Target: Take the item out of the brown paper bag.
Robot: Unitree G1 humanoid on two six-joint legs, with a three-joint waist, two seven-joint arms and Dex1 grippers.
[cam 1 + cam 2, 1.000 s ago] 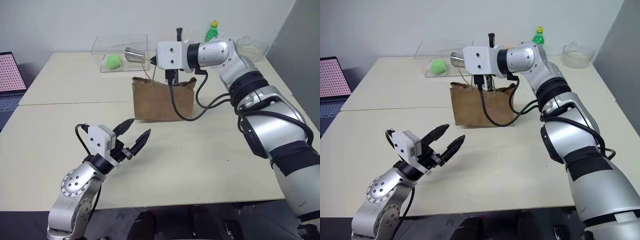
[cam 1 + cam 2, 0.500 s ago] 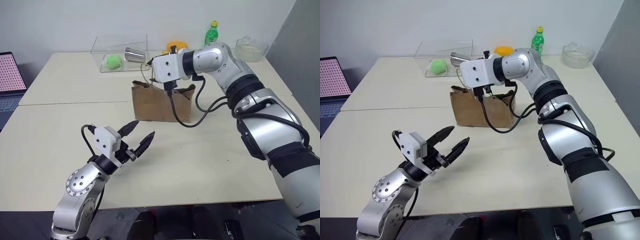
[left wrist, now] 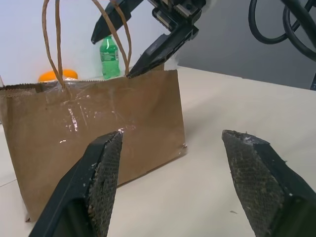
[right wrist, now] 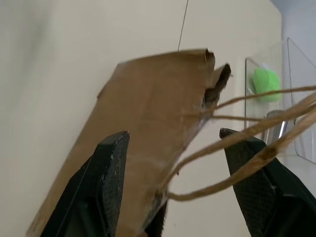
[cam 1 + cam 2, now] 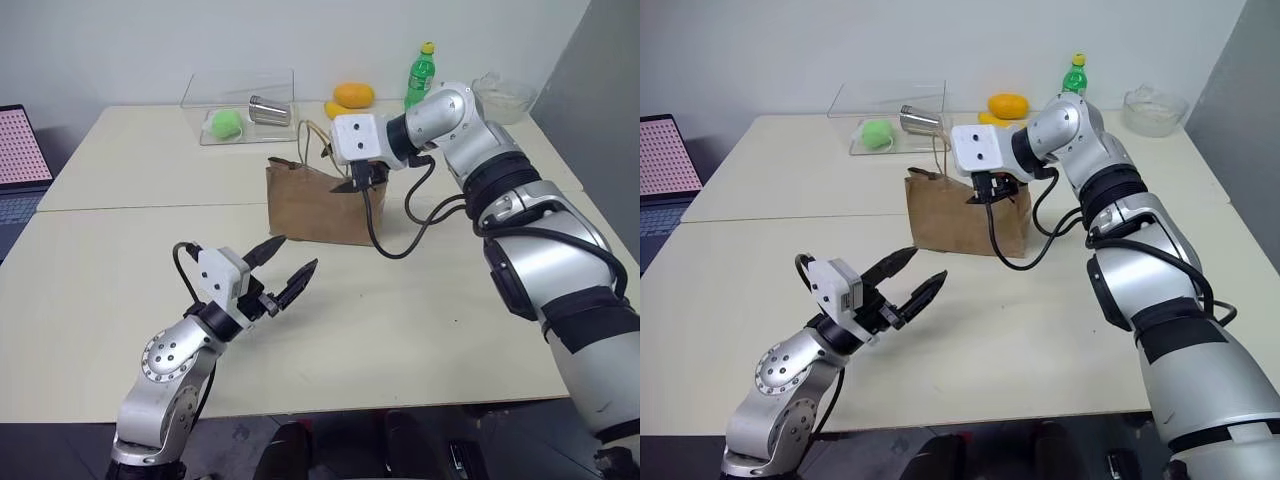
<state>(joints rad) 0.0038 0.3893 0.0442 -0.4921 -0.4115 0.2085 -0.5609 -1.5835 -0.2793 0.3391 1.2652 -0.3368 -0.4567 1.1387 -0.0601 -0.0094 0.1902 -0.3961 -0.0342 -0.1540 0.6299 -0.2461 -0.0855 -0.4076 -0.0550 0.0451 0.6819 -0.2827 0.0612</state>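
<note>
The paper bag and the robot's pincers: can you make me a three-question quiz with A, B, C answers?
1. Where is the right pincer?
A. at the brown paper bag's top
B. beside the laptop
C. on the green bottle

2. What colour is the green bottle's cap?
A. blue
B. yellow
C. black

3. How is the left pincer?
A. shut on a cup
B. shut on the bag
C. open, holding nothing

Answers: 1 A, its fingers sit at the bag's rim; 2 B, the cap is yellow; 3 C, its fingers are spread with nothing between.

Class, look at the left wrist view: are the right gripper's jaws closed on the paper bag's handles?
No. The right gripper hangs with its jaws apart above the brown paper bag, gripping nothing.
</note>
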